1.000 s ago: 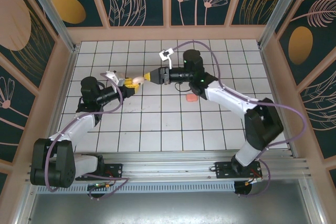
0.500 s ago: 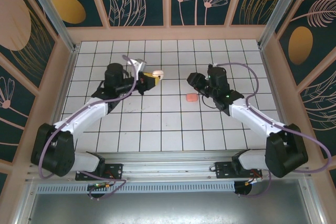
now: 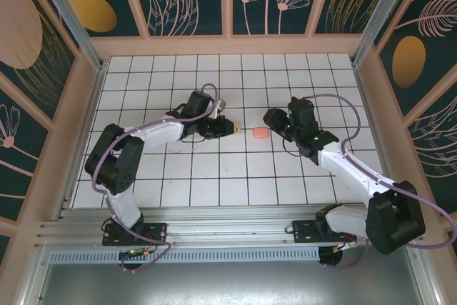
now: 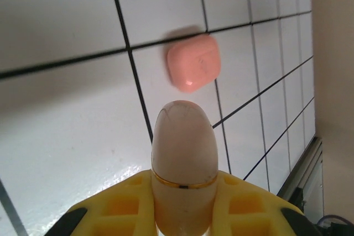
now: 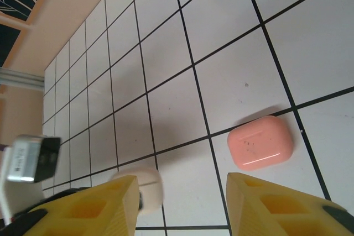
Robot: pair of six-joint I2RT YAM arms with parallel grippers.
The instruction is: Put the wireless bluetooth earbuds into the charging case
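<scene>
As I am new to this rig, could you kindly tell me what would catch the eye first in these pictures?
The left end effector grips a beige pebble-like case between its yellow fingers, near the middle of the white tiled table. Just past the case's tip, a salmon-pink case lies shut on a tile. The right end effector stands open on the pink case's other side.
</scene>
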